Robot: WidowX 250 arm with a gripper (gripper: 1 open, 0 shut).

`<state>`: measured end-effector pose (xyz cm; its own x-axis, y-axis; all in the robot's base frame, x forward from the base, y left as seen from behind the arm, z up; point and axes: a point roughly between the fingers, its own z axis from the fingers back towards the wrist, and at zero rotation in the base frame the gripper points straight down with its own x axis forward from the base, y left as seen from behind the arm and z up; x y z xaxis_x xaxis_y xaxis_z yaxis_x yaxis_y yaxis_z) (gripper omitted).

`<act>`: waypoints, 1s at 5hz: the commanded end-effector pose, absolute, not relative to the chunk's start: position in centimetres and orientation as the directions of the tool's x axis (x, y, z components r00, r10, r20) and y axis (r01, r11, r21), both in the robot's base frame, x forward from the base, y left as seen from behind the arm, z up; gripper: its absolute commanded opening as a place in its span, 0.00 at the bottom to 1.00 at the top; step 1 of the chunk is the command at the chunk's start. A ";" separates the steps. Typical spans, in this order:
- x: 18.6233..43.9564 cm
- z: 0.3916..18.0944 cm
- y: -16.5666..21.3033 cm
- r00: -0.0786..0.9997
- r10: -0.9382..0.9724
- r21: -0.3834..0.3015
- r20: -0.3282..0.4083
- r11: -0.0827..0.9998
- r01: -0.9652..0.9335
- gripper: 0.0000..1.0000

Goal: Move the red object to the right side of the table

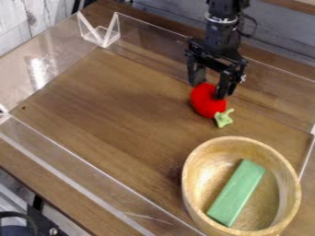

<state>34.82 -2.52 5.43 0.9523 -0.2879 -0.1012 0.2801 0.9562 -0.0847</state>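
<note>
Bright, even light, white glare on the acrylic walls (50,64), soft low-resolution blur throughout.

A small, rounded, bright-red toy fruit (205,100) lies on the brown wood-grain worktop (110,111), its pale-green leafy stem pointing toward five o'clock, right of centre.

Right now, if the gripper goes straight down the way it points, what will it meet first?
Most likely the red toy fruit: the open gripper hangs just above it. Depth is hard to judge from this one view.
</note>
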 end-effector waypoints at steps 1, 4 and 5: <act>35.8 7.2 -3.5 0.933 -0.359 -0.072 -0.035 0.932 0.356 1.00; 36.4 10.2 -3.7 0.870 -0.493 -0.052 -0.025 0.869 0.492 1.00; 36.7 10.2 -3.3 0.871 -0.490 -0.054 -0.029 0.871 0.488 1.00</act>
